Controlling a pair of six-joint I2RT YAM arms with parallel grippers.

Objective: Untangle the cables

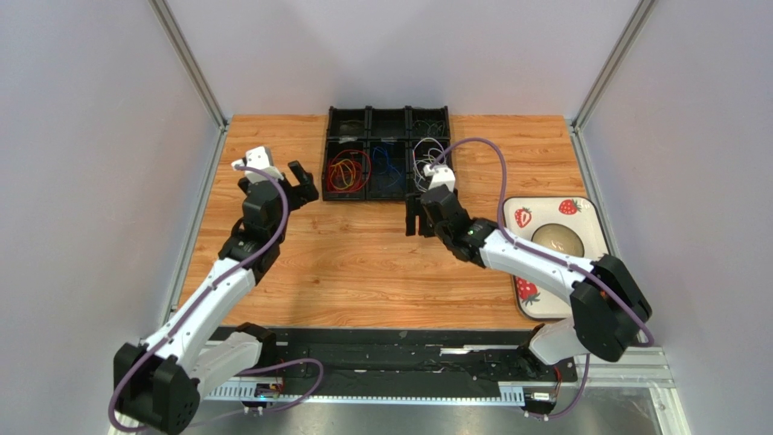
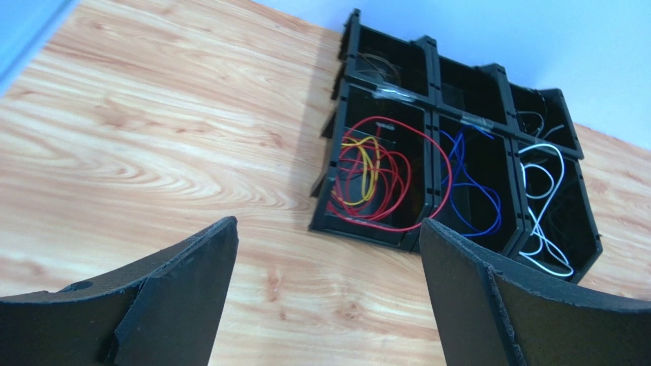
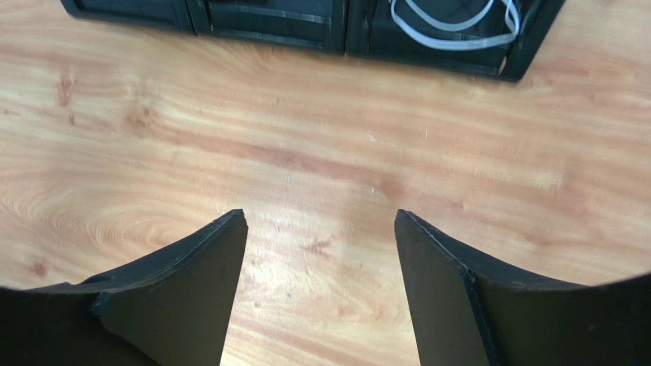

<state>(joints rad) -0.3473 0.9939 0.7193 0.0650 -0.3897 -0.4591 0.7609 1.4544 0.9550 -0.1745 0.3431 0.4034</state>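
My left fingers (image 2: 191, 290) and right fingers (image 3: 191, 282) spread wide, holding nothing.
Thin looped cables (image 2: 365, 169) (red/yellow, blue, white) sit in black plastic tray (image 2: 330, 171) ahead, apart from both; woodgrain table (image 2: 153, 137).

Red cables (image 2: 382, 183) (some yellow), black tray (image 2: 359, 226).

Fingers (image 2: 176, 297) spread, cables (image 2: 374, 179) in black tray (image 2: 430, 171)
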